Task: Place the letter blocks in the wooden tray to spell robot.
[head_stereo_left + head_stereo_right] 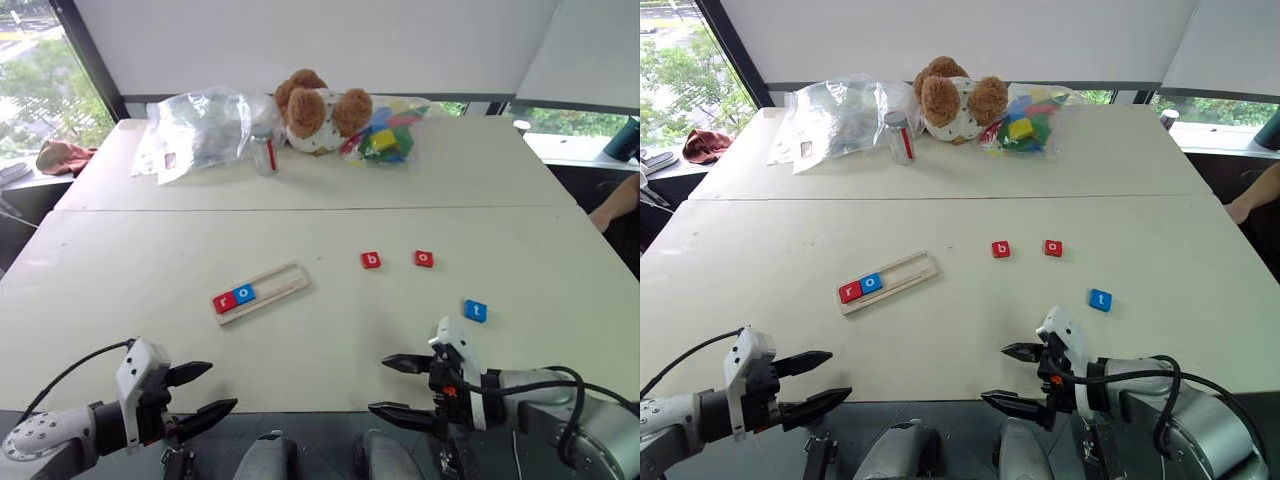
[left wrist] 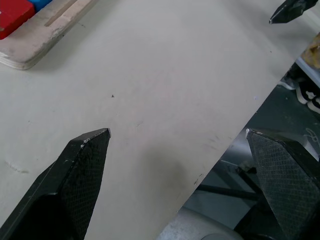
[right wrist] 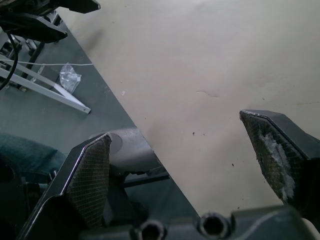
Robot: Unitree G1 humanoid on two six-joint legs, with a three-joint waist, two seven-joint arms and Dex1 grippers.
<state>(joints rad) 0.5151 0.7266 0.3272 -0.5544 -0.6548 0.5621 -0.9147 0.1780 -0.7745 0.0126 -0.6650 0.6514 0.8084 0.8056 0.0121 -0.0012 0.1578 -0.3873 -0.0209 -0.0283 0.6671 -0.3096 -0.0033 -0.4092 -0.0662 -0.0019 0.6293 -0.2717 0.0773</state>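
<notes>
Holding my right gripper [image 1: 397, 388] wide and empty, I should reach forward for the red b block [image 1: 371, 260], then seat it right of the blue o block [image 1: 244, 294] in the wooden tray [image 1: 278, 285].

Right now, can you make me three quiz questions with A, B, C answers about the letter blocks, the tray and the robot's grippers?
1. Where is the blue t block?
A. In the wooden tray
B. On the table, near the right gripper
C. Beside the teddy bear

2. How many letter blocks lie in the wooden tray?
A. Two
B. Three
C. Five

3. What are the two grippers doing?
A. Both hold a block
B. One holds the tray
C. Both are open and hold nothing

Answers:
1 B: it lies on the white table, just beyond the right gripper.
2 A: only the red r block and blue o block sit in it.
3 C: the left gripper and right gripper both show spread fingers, nothing between.
</notes>
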